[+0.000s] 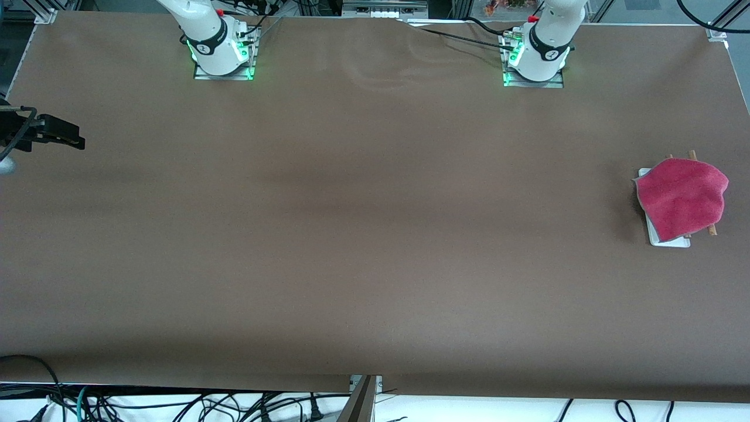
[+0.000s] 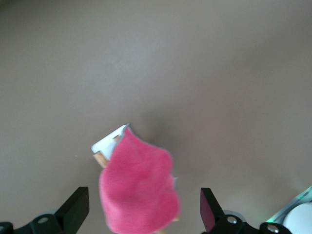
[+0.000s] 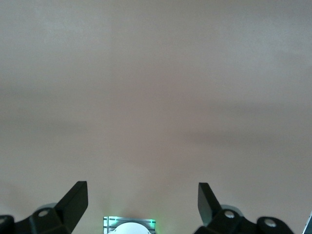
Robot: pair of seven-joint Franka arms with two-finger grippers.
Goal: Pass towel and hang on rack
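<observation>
The towel [image 1: 682,196] lies draped over the rack [image 1: 668,239], which stands on the brown table [image 1: 351,234] at the left arm's end, nearer to the front camera than the left arm's base [image 1: 536,61]. The pink cloth covers most of the rack; only a strip of the white base shows along the edge nearer the camera and at the corner toward the right arm's end. The tips of the 2 brown rods poke out from under the cloth, 1 end at the edge nearer the camera and 1 at the edge toward the arms' bases.

In the left wrist view the left gripper [image 2: 145,212] hangs in the air above the rack, its 2 fingers spread wide and holding nothing, with the towel [image 2: 139,195] and a corner of the rack's white base [image 2: 108,142] showing between them below.

The right gripper [image 1: 58,133] waits over the table's edge at the right arm's end, well apart from the rack. In the right wrist view its [image 3: 143,204] 2 fingers are spread wide and empty over bare table, with the right arm's base [image 3: 129,226] in sight below.
</observation>
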